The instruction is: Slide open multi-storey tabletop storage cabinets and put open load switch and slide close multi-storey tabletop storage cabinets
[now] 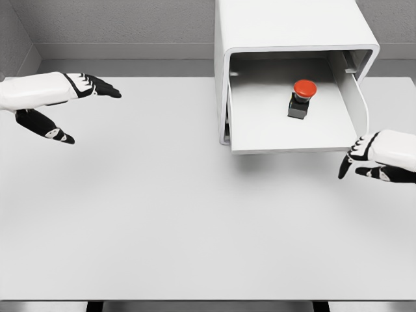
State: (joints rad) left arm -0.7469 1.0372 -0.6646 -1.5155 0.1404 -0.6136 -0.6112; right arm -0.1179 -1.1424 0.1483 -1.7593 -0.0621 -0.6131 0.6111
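On the far right of the white surface (162, 221) stands the cabinet (286, 26), drawer (273, 133) slid out toward the near side. Inside it a load switch (301, 99) sits upright, red button on top. Right hand (374, 156) hovers just beside the drawer's near right corner, fingers relaxed, empty; left hand (62, 104) spread, well apart.

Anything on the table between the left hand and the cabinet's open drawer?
No. In the head view only bare table lies between the left hand and the drawer, which holds the red-topped switch.
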